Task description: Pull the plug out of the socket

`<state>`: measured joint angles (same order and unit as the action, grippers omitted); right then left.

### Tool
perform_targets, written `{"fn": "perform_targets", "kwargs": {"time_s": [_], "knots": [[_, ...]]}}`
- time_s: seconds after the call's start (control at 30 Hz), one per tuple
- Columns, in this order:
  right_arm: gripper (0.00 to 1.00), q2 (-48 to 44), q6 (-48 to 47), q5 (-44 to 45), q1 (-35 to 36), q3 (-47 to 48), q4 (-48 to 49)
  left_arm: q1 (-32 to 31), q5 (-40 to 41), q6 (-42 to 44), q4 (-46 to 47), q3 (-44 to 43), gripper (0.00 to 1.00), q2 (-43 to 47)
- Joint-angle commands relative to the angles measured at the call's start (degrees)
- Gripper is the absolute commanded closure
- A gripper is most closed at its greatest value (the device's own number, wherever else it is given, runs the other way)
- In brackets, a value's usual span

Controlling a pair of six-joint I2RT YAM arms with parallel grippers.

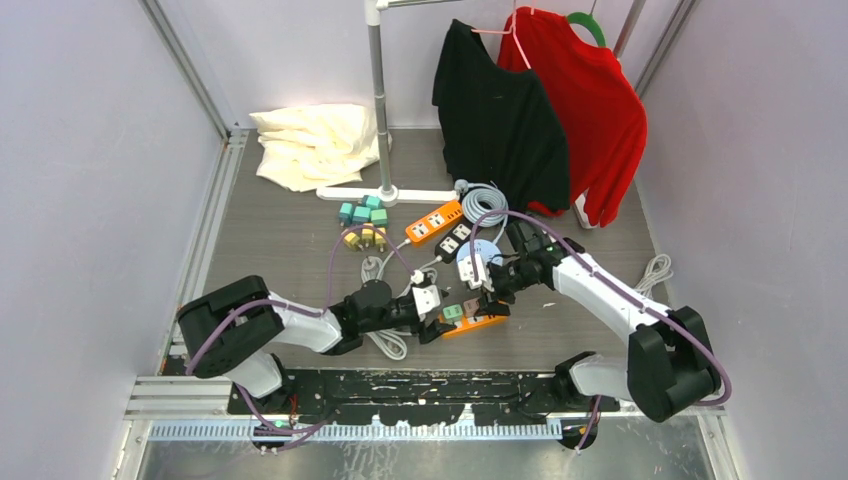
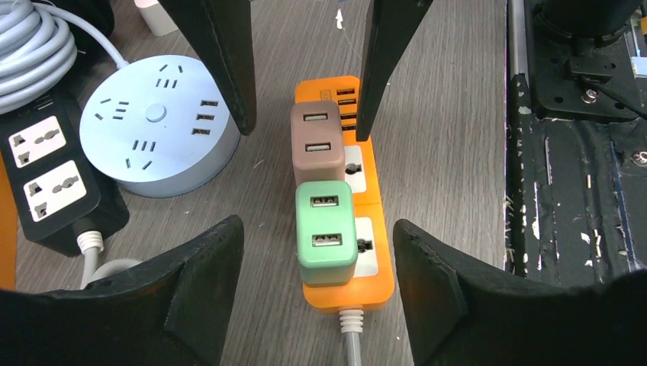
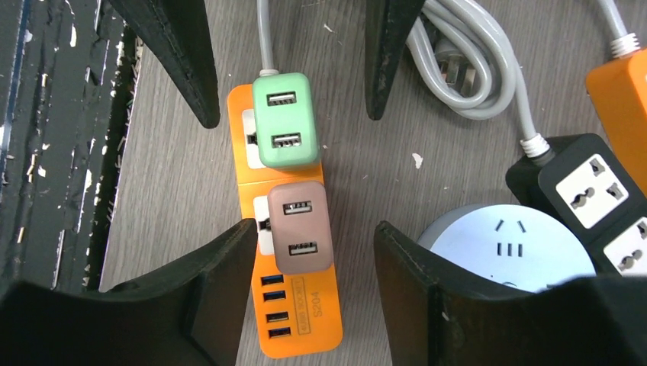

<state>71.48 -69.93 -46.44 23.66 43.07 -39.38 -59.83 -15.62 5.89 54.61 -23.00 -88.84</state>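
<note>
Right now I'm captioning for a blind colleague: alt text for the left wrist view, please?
A brown plug and a green plug sit in an orange power strip, the left gripper open, straddling the green one, the right gripper open, straddling the brown one. A round blue socket and a black power strip lie to the left.

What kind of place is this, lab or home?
Likely a lab test cell: plain walls on an aluminium frame, staged power strips and a clothes rack on one table.
</note>
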Motion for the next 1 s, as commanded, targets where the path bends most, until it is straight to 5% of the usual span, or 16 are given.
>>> {"fn": "perform_targets", "kwargs": {"time_s": [0.0,0.27,0.47,0.7,0.9,0.97], "knots": [[0.39,0.8,-0.06,1.9,1.89,-0.18,2.51,0.15,0.12,0.53,3.12,-2.31,0.3,-0.99],[0.47,1.55,-2.77,2.13,3.31,-0.45,1.1,0.13,-0.63,0.31,-0.49,-4.75,0.42,-2.43],[0.55,1.03,-4.25,1.41,3.32,-0.07,-0.47,0.14,-1.06,0.26,-1.69,-5.57,0.63,-3.13],[0.61,0.8,-5.98,-0.22,3.33,0.48,-2.75,0.12,-2.76,0.82,-2.75,-6.2,0.76,-3.52],[0.8,0.74,-6.21,-1.24,3.13,1.27,-4.08,0.14,-4.32,1.19,-4.73,-7.43,1.0,-4.56],[0.85,0.76,-4.68,-1.53,1.96,1.88,-4.06,0.2,-4.49,1.3,-4.83,-7.5,1.0,-4.8]]}}
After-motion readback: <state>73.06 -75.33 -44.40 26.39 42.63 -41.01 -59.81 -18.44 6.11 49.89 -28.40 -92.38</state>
